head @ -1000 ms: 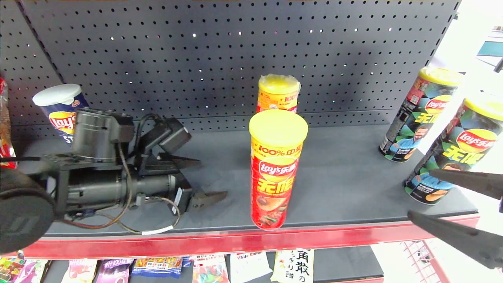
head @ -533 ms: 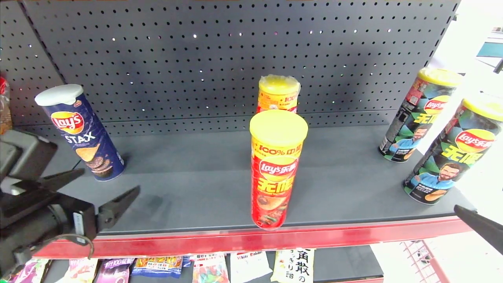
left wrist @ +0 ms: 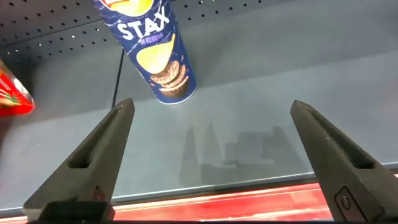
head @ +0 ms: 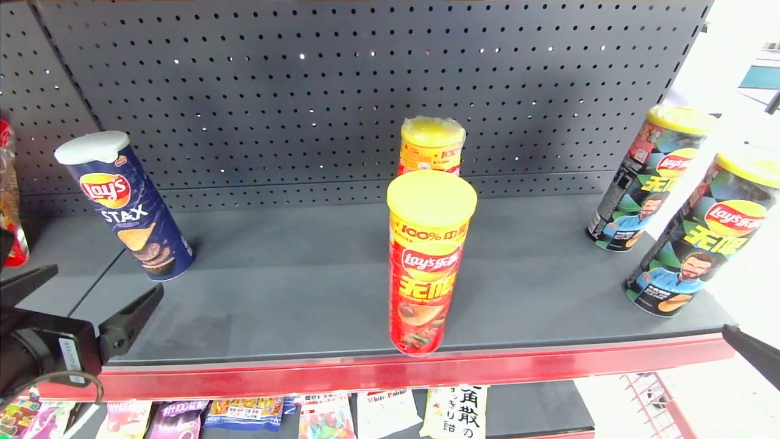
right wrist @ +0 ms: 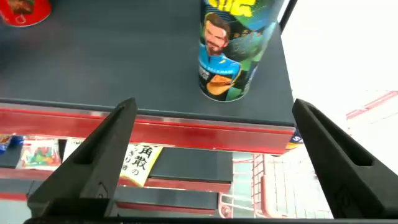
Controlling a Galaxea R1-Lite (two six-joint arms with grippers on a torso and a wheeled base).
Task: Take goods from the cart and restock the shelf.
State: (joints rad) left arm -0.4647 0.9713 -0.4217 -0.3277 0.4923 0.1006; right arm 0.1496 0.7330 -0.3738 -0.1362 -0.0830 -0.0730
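Note:
A dark blue chip can point(head: 125, 204) with a white lid stands at the left of the grey shelf point(head: 292, 292), also seen close in the left wrist view point(left wrist: 155, 56). My left gripper point(head: 100, 283) hangs open and empty by the shelf's front left edge, in front of that can and apart from it point(left wrist: 212, 107). A red can with a yellow lid point(head: 428, 262) stands mid-front, a second one point(head: 431, 145) behind it. Two green-black cans point(head: 655, 177) point(head: 707, 235) stand at the right. My right gripper point(right wrist: 212, 109) is open and empty below the front green can point(right wrist: 233, 50); one finger point(head: 752, 360) shows.
A perforated back panel point(head: 365, 91) closes the shelf behind. A red lip point(head: 365, 369) runs along the front edge. Snack packets point(head: 244, 414) lie on the shelf below. A red bag point(head: 9, 195) sits at the far left. Red cart wire point(head: 658, 396) shows at the lower right.
My left arm has drawn back out of the shelf toward the lower left, leaving the blue can standing uncovered. The right gripper has dropped toward the lower right corner.

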